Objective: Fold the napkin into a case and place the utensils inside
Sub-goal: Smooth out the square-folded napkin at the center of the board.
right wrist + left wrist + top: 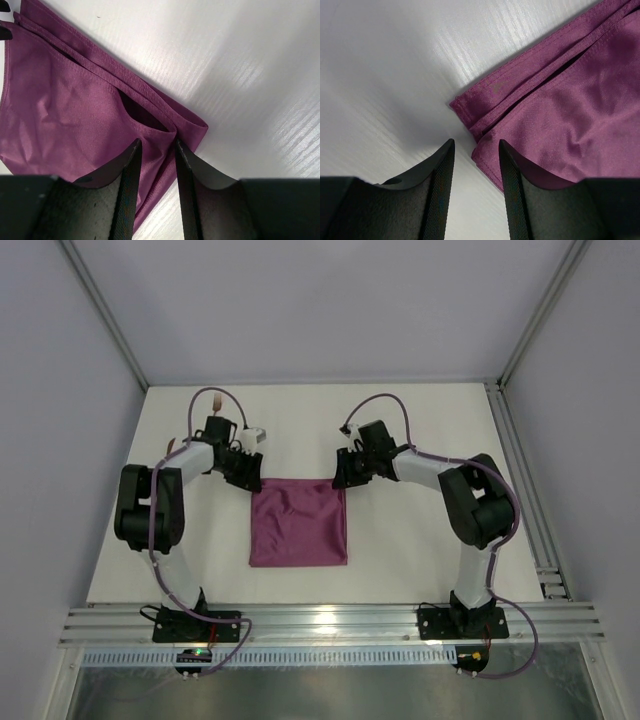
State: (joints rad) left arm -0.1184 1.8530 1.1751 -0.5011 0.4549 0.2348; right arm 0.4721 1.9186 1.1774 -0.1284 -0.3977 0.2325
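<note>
The plum-purple napkin [298, 523] lies folded into a flat square on the white table [430, 430], between the two arms. My left gripper [250, 479] is down at its far left corner. In the left wrist view this gripper [476, 146] is open, with bare table between its fingers and the napkin's [570, 100] hemmed edge just inside the right finger. My right gripper [340, 480] sits at the far right corner. Seen from the right wrist, it [157, 145] is open astride the napkin [65, 110], where the top layer gapes slightly. The utensils are at the table's far left, partly hidden behind my left arm.
An aluminium rail [530, 490] runs along the table's right edge. A slotted rail [330, 620] at the near edge carries both arm bases. Pale walls close in the back and both sides.
</note>
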